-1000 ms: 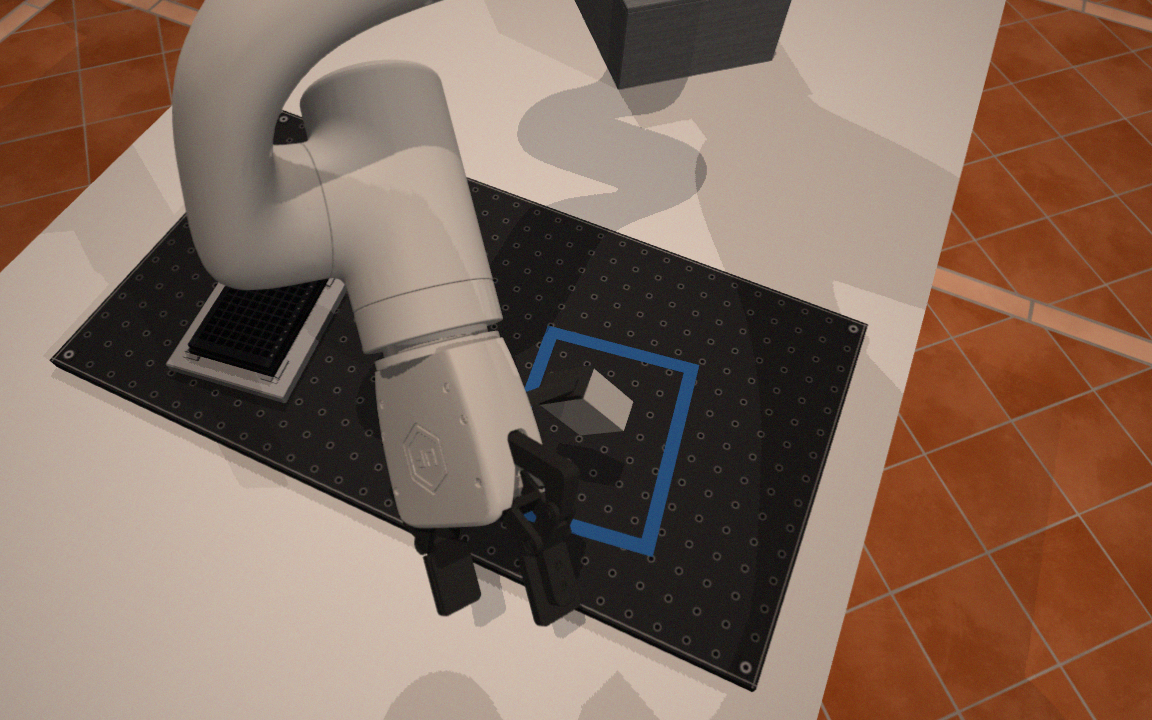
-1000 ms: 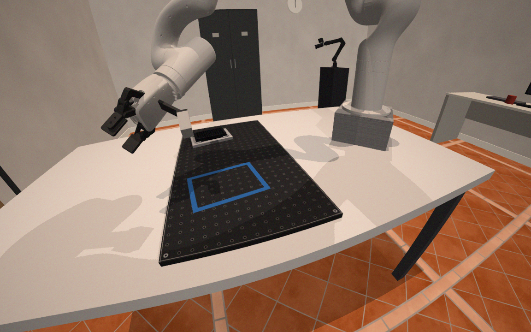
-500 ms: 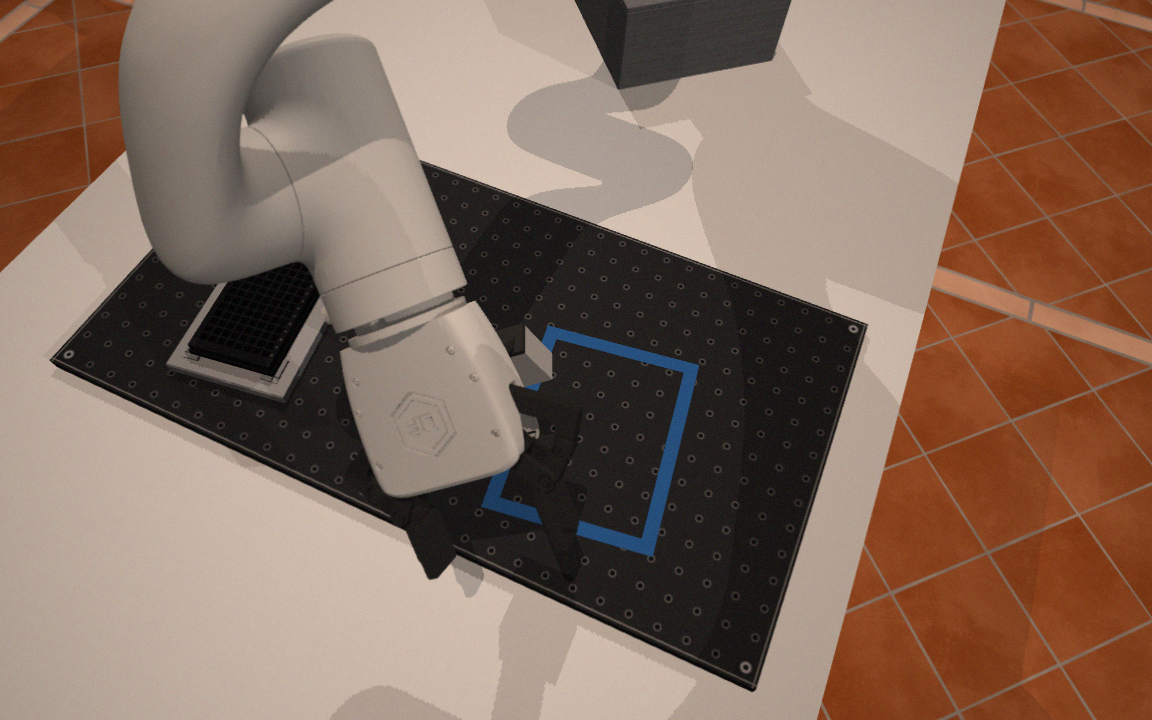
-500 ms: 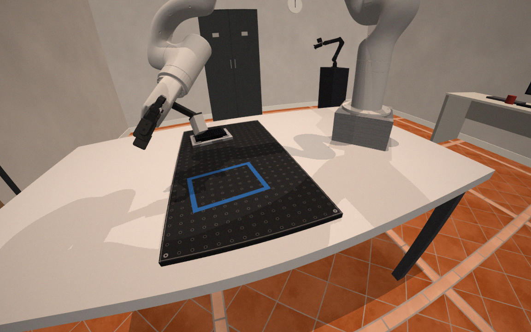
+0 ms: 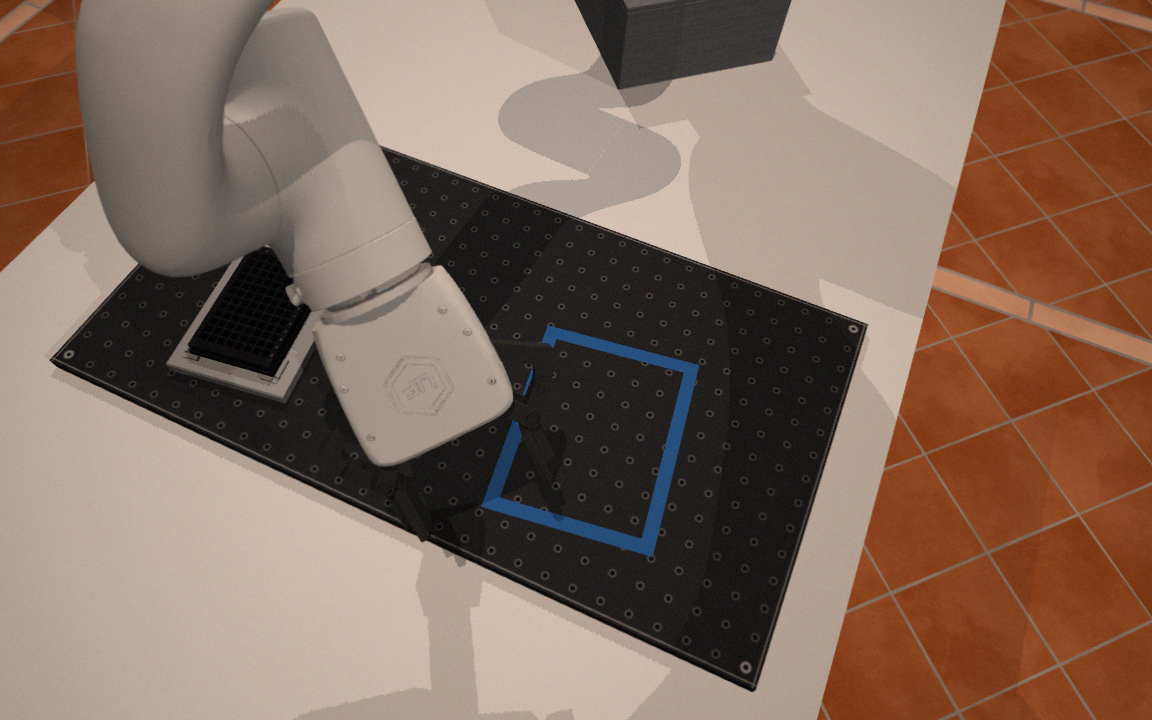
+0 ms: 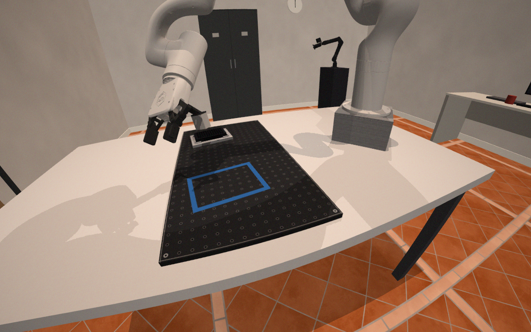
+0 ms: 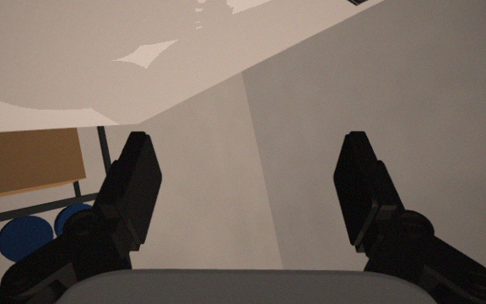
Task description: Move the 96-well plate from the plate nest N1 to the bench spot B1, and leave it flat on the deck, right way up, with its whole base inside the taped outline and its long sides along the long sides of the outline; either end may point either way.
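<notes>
The black 96-well plate (image 5: 249, 315) sits flat in the light grey plate nest N1 (image 5: 234, 367) at the left end of the black deck; it also shows in the exterior view (image 6: 211, 133). The blue taped outline B1 (image 5: 593, 434) (image 6: 227, 185) lies empty in the middle of the deck. My gripper (image 6: 161, 134) is open and empty. It hangs tilted well above the table, beside the nest and off the deck's edge. In the wrist view the open fingers frame only the table top and wall; the plate is out of sight there.
The black perforated deck (image 6: 238, 185) lies on a white table. The arm's dark grey base block (image 6: 362, 127) stands on the table beyond the deck. My forearm hides part of the nest in the top view. The table edge runs close to the deck's right end (image 5: 831, 537).
</notes>
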